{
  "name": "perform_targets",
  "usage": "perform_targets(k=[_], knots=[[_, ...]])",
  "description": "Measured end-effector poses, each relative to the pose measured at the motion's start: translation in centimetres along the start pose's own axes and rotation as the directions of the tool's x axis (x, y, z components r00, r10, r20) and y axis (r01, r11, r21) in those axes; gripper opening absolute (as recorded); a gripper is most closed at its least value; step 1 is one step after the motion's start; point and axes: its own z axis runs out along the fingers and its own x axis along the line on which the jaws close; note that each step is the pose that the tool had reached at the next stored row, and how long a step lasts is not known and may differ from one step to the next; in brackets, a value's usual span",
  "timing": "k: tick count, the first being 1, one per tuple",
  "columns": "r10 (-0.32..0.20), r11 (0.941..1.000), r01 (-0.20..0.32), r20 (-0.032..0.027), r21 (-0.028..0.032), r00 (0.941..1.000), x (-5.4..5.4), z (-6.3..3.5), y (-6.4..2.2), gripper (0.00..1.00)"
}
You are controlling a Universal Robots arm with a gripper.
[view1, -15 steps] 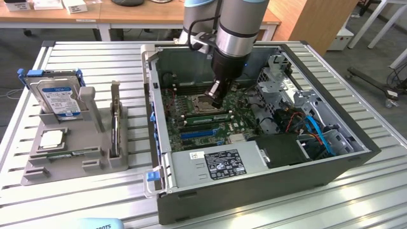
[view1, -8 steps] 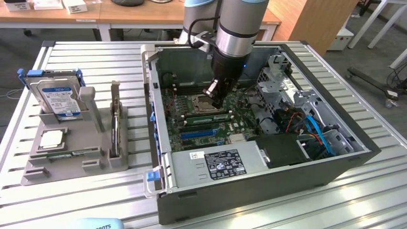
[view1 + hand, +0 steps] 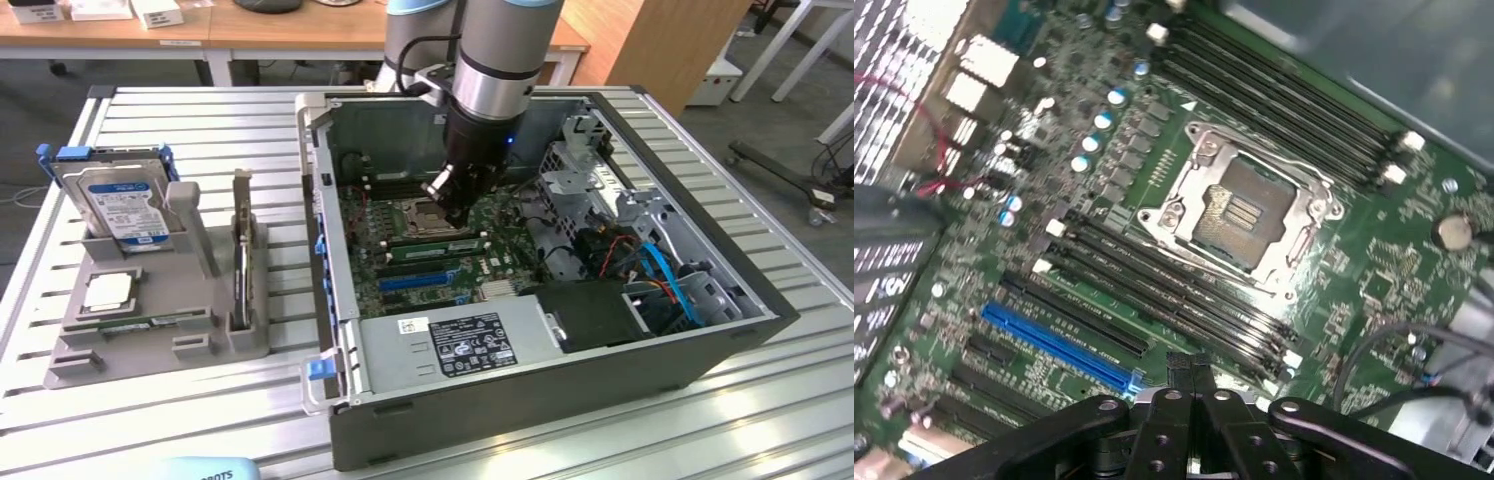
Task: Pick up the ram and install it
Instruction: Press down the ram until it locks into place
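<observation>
1. End effector: the black two-finger gripper is clenched, fingers pressed together with nothing between them. It hangs inside the open dark-grey metal computer case, low over the green motherboard.
2. Task item: the ram, a thin green stick with a small white label, lies flat in the grey plastic parts holder, at 9 o'clock from the case in the exterior view and well apart from the gripper.
3. Under the gripper: the square silver processor socket and a bank of long black memory slots lie side by side; a blue expansion slot runs parallel beyond.
4. Obstructions: the case walls surround the arm; blue cables lie at 4 o'clock from the gripper, a grey labelled power supply at 6 o'clock.
5. Holder contents: an upright silver hard drive, a square silver processor chip and a tall dark upright card.
6. Surface: a slatted grey metal table. Wooden desks stand at 12 o'clock.
</observation>
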Motion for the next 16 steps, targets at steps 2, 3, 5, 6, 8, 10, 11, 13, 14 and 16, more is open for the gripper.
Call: perform_targets(k=[2, 3, 5, 6, 8, 10, 11, 13, 14, 16], knots=[[0.036, 0.9994, -0.036, 0.0006, 0.0008, 0.9994, 0.0, 0.02, 0.0, 0.1], [0.054, 0.9986, -0.054, 0.001, 0.0013, 0.9986, 0.0, 0.03, 0.0, 0.1], [0.09, 0.9959, -0.09, 0.0016, 0.0021, 0.9959, 0.0, 0.04, 0.0, 0.1], [0.109, 0.994, -0.109, 0.002, 0.0026, 0.994, 0.0, 0.05, 0.0, 0.1], [0.145, 0.9895, -0.145, 0.0028, 0.0034, 0.9895, 0.0, 0.07, 0.0, 0.1], [0.18, 0.9836, -0.18, 0.0035, 0.0041, 0.9836, 0.0, 0.09, 0.0, 0.1], [0.198, 0.9802, -0.198, 0.0038, 0.0046, 0.9802, 0.0, 0.09, 0.0, 0.1], [0.234, 0.9721, -0.235, 0.0046, 0.0053, 0.9721, 0.0, 0.11, 0.0, 0.1], [0.252, 0.9677, -0.252, 0.0051, 0.0056, 0.9678, 0.0, 0.11, 0.0, 0.1], [0.286, 0.9582, -0.286, 0.0059, 0.0063, 0.9582, 0.0, 0.13, 0.0, 0.1]])
